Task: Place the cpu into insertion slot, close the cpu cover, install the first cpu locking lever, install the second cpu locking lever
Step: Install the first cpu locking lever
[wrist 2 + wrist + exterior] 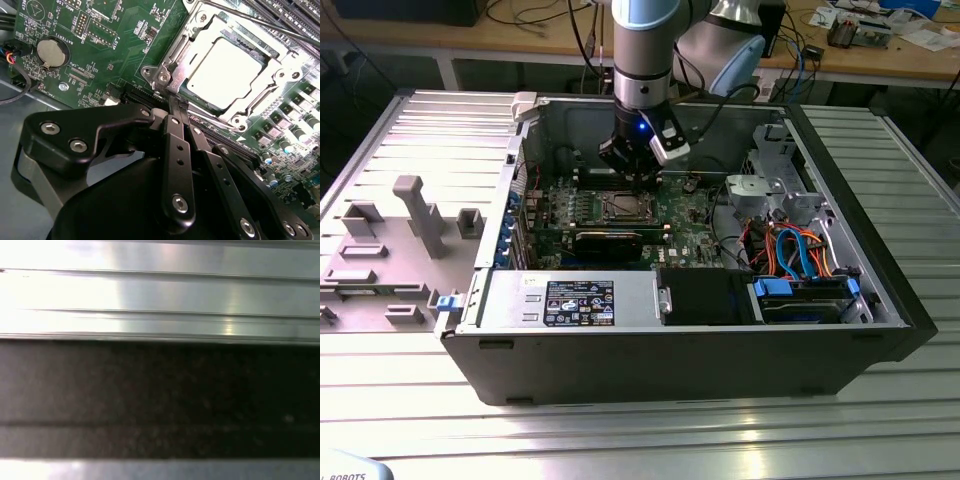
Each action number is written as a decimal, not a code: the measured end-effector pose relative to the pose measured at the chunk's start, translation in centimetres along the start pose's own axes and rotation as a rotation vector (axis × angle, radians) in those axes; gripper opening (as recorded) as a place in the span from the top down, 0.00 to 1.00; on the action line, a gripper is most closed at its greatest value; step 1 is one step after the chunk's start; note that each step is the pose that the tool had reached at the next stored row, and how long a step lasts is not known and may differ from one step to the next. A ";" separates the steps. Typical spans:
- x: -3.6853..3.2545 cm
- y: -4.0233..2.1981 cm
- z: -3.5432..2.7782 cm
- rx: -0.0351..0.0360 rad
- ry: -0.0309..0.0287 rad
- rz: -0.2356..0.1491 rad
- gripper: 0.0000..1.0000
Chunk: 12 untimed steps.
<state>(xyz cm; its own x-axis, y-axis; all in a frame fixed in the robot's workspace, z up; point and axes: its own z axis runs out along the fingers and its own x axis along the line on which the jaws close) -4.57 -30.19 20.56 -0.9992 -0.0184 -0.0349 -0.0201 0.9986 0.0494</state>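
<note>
The cpu [227, 70] lies flat in the slot [280, 102] with the cover [197, 37] folded down around it, its window framing the pale chip top, so the first two steps look done. The gripper [176, 105] stands at the socket's corner, its jaws clenched together with nothing visible between them, their tips touching or just short of the cover's hinge end. A thin lever [260, 20] runs along the socket's far side; whether it is latched I cannot tell. I judge the lever work to be in hand, which calls for a sideways push and a hook under its catch.

In the exterior view the gripper [638, 178] hangs over the board [620, 215] inside the open case [880, 250]. The case walls, a black card [610, 243] and the drive cage [770, 185] bound the room; upward is free.
</note>
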 end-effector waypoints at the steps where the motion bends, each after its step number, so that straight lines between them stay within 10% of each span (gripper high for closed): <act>1: 0.00 0.00 -0.01 -0.0002 0.0000 0.000 0.89; 12: -0.10 -0.02 0.27 0.0073 0.0010 0.000 0.89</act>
<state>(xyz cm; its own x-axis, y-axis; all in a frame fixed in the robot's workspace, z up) -4.46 -30.19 20.29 -0.9992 -0.0189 -0.0340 -0.0203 0.9989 0.0421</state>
